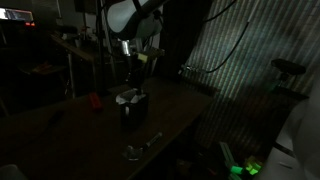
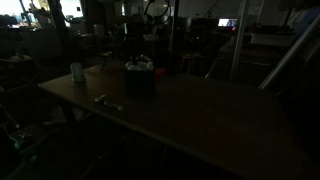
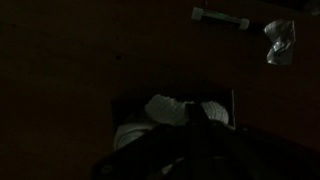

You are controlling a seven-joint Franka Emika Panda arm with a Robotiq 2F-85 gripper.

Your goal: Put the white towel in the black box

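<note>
Pincer: the pincer (image 1: 134,78) is hanging straight down from the arm with its jaws closed. The scene is too dark to tell whether any cloth is caught between them.
White towel: the white towel (image 1: 127,97) is sitting directly beneath the pincer, bunched up in the open top of the box. Its pale folds are showing above the rim in both exterior views. In the wrist view it is lying right in front of the pincer's dark tips as a light, ribbed mound (image 3: 165,110).
Black box: the black box (image 1: 134,112) is standing upright right under the pincer, holding the towel.
Table: the table (image 2: 210,115) is carrying the box and is stretching away below the pincer as a dark, flat top.
Red object: a small red object (image 1: 95,99) is lying on the table near the box, off to one side of the pincer.
Metallic object: a small metallic object (image 1: 140,148) is lying on the table, well apart from the pincer and close to the table's edge.
Cup: a pale cup (image 2: 77,72) is standing on the table, well to the side of the pincer.
</note>
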